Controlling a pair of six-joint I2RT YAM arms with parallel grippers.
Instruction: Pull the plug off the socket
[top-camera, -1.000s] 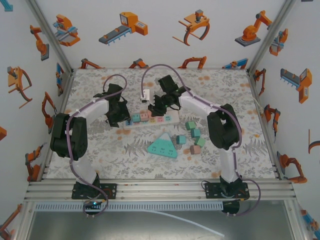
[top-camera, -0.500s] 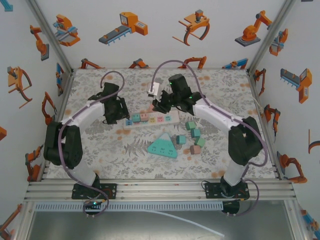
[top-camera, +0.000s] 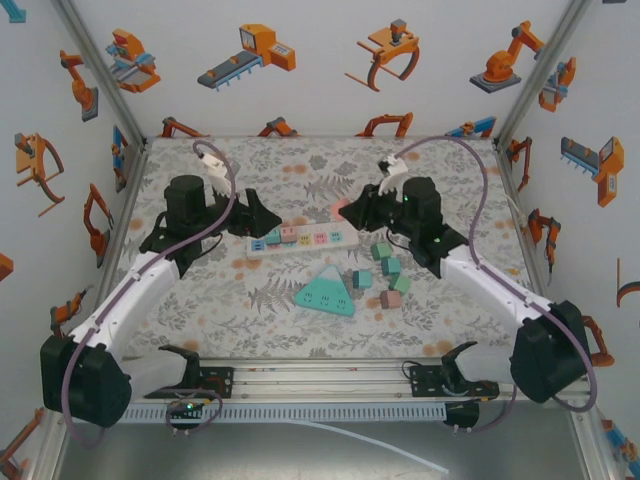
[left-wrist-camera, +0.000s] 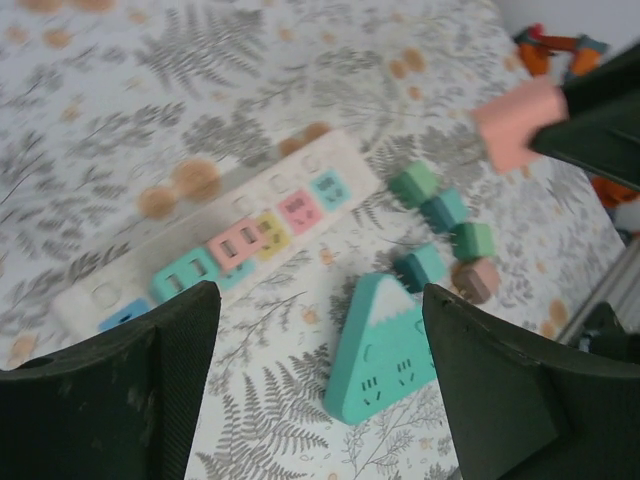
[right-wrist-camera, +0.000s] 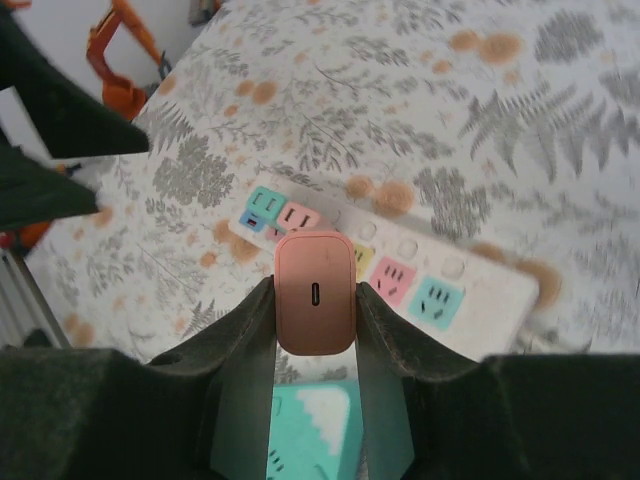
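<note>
Right wrist view: right gripper (right-wrist-camera: 314, 300) pinches the plug (right-wrist-camera: 315, 265), lifted clear of the mid-table strip (right-wrist-camera: 490, 290); pull looks done. The left gripper (left-wrist-camera: 318, 330) is spread.

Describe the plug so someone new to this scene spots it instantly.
Find the long white power strip mid-table. Above its right end, the right arm's fingers pinch the plug. It is a salmon-pink rounded block held aloft; the nearby cubes lie loose.

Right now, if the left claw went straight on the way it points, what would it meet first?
Most likely tablecloth, but where along the line of the open left claw can't be told. Depth is unclear, so whether a block would come first is open too.
</note>
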